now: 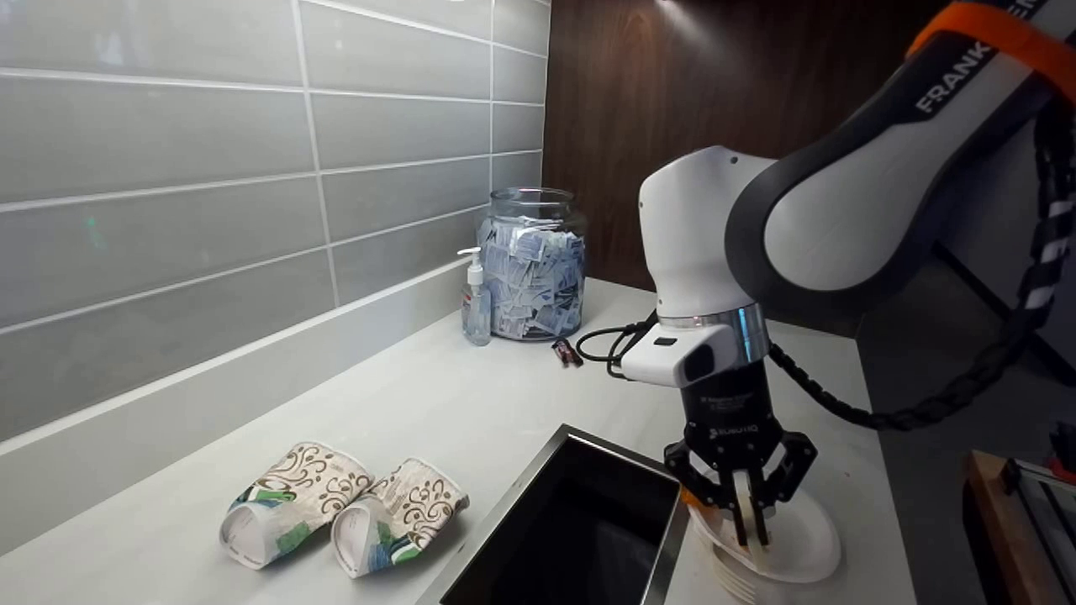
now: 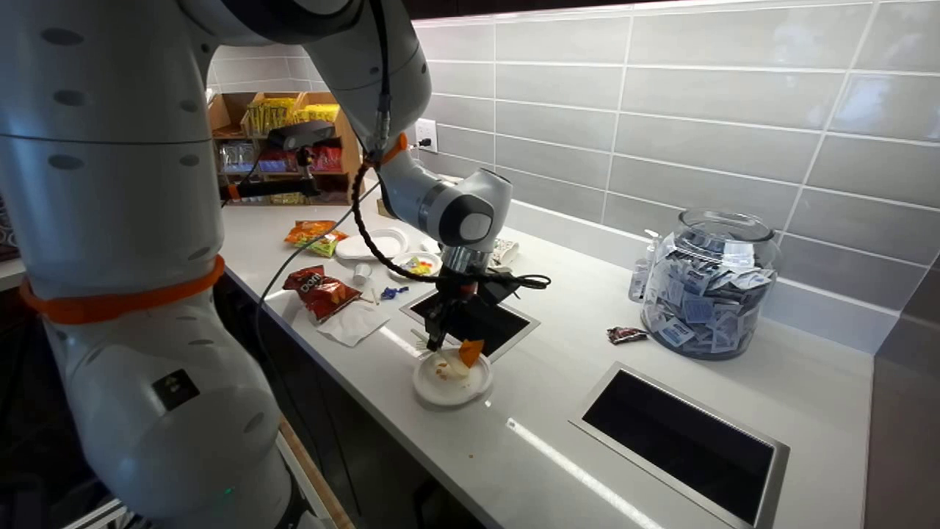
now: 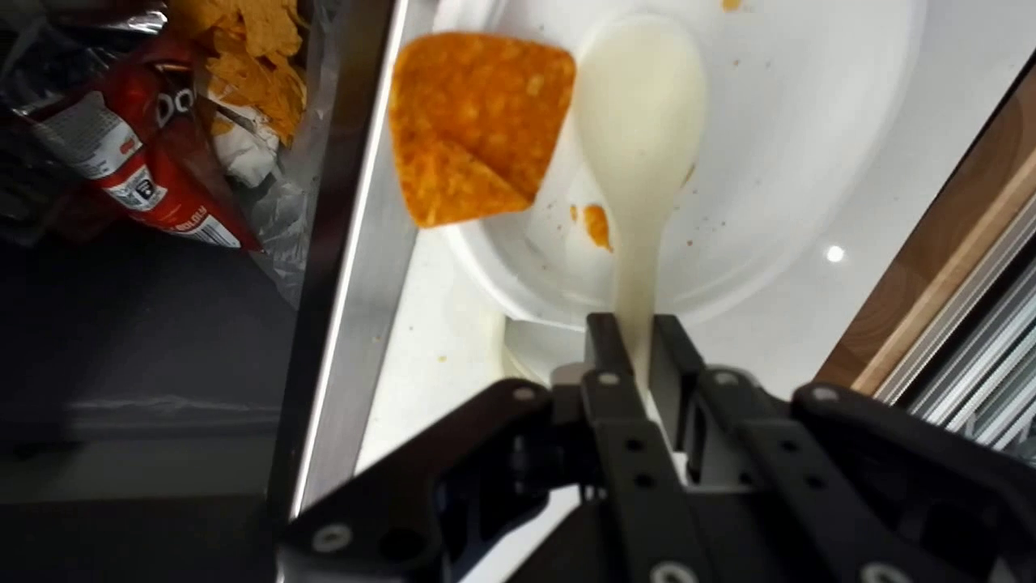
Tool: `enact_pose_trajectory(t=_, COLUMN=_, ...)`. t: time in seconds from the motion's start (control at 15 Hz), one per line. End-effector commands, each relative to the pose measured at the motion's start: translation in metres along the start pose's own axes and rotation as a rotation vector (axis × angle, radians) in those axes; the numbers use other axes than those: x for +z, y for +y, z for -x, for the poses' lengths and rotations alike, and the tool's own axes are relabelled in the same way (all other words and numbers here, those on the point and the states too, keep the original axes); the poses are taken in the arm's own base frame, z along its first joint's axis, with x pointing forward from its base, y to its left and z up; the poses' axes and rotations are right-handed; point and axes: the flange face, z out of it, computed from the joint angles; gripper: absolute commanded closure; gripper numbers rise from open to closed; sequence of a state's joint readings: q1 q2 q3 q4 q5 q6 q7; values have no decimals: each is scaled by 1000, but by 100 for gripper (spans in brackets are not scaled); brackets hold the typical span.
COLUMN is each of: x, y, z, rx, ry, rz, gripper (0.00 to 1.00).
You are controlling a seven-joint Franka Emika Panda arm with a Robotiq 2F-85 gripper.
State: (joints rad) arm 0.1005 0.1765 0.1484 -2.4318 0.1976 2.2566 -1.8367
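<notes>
My gripper (image 3: 634,324) is closed narrowly on the handle of a cream plastic spoon (image 3: 641,121), which runs up between the black fingers (image 3: 603,348). The spoon's bowl lies over a white plate (image 3: 777,178); whether the two touch, I cannot tell. Orange crumbs (image 3: 597,226) dot the plate around the spoon, the largest just beside its neck. An orange tortilla chip (image 3: 486,121), one corner folded over, sits at the plate's rim close to the spoon's bowl and juts toward a steel-framed opening (image 3: 368,348) in the white table (image 1: 403,378). Inside that dark opening are a red chip bag (image 3: 182,162) lettered "DO" and broken orange chips (image 3: 263,65).

In an exterior view, two patterned paper cups (image 1: 294,504) lie on their sides, across the opening from my gripper. In both exterior views, a wide glass jar (image 1: 534,277) packed with small packets stands near the tiled wall (image 1: 168,134), with a pump bottle (image 1: 477,307) just beside it and a small dark red wrapper (image 1: 567,352) by its foot. In an exterior view, a red Doritos bag (image 2: 321,292), a white napkin (image 2: 354,323) and a blue wrapper (image 2: 394,292) lie near one another on the table.
</notes>
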Motion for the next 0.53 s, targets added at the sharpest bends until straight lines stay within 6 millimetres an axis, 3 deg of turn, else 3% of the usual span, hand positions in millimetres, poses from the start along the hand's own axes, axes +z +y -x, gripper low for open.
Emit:
enact_pose_trajectory(t=0.0, x=-1, y=5, z=2, rx=-30, ry=-17, rz=-19, gripper=97)
enact_pose_trajectory(t=0.47, x=-6, y=10, z=1, rx=-54, ry=-19, rz=-12, gripper=97)
